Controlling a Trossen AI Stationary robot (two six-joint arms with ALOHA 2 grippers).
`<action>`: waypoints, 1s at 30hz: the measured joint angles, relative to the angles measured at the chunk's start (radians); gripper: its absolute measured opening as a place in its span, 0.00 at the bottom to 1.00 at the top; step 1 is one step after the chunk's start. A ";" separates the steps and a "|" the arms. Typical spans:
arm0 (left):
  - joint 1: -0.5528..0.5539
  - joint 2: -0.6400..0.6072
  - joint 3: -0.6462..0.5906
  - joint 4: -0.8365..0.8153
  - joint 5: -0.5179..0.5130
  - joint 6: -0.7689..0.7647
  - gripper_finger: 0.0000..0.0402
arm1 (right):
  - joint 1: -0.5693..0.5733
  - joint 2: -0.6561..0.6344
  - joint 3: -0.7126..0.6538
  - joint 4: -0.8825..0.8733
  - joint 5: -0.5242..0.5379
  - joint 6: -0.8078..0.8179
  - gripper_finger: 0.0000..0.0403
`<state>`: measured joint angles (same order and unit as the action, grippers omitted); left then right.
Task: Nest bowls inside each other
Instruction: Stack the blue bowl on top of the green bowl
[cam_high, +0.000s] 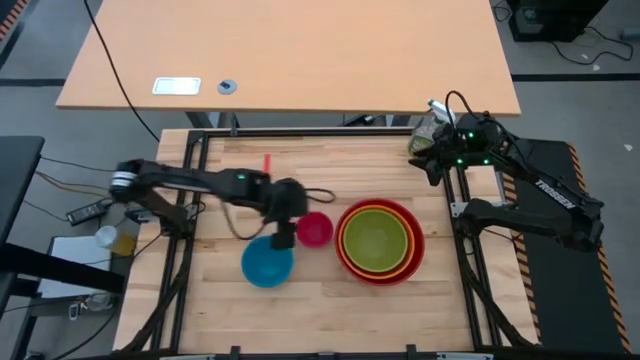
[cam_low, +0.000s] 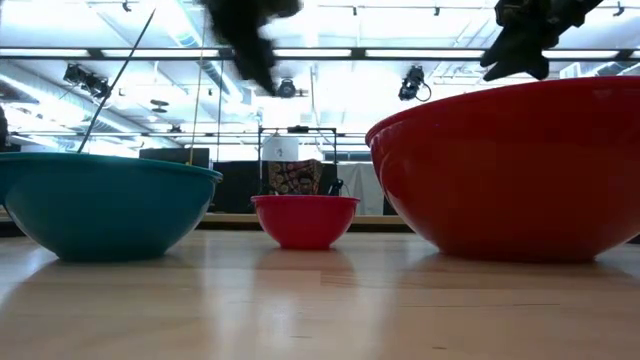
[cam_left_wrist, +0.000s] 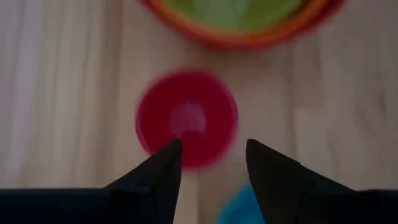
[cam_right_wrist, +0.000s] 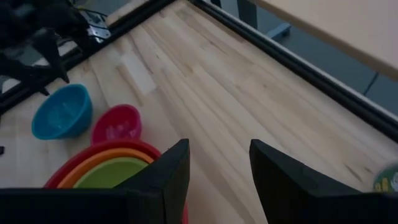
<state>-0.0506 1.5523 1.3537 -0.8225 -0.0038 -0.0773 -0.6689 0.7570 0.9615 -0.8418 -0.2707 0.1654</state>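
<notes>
The magenta pink bowl (cam_high: 314, 229) stands upright on the wooden table (cam_high: 330, 165), alone, between the blue bowl (cam_high: 267, 263) and the nested stack. The stack holds the lime green bowl (cam_high: 376, 239) inside the orange bowl (cam_high: 347, 235), which sits inside the red bowl (cam_high: 343, 258). The blue bowl also stands alone, just beside the pink one. Two bowls remain to be nested, and by size the blue one belongs in the stack first.

The left gripper (cam_high: 284, 232) hovers above the gap between the blue and pink bowls. In the left wrist view its fingers (cam_left_wrist: 163, 167) are spread and empty, with the pink bowl's near rim just ahead of the tips. The right gripper (cam_high: 432, 165) waits at the far right corner of the table, jaws spread and empty, beside a clear bottle (cam_high: 424, 130).

Hazards from this position:

1. Wrong order. The gripper points toward the pink bowl. If that bowl goes into the stack first, the blue bowl cannot seat properly above it.
2. Rim slip. The bowls are glossy and thin-walled. A pinch on the rim with shallow engagement probably lets the bowl rotate or drop.
3. Neighbour contact. The blue bowl sits close under the arm. A descent off-centre may push it across the table or into the pink bowl.
4. Stack disturbance. A carried bowl brought in too low may strike the red rim and shift all three.
</notes>
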 joint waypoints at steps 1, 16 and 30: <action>0.000 -0.040 -0.047 -0.005 0.009 -0.029 0.45 | 0.004 0.000 0.000 0.010 0.000 0.000 0.43; -0.004 -0.236 -0.509 0.055 0.092 -0.394 0.45 | 0.066 0.028 0.000 0.089 0.042 0.025 0.43; -0.004 -0.238 -0.593 0.124 0.074 -0.436 0.42 | 0.107 0.043 0.000 0.110 0.053 0.043 0.43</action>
<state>-0.0547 1.3144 0.7605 -0.6985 0.0705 -0.5137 -0.5619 0.8005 0.9611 -0.7322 -0.2180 0.2086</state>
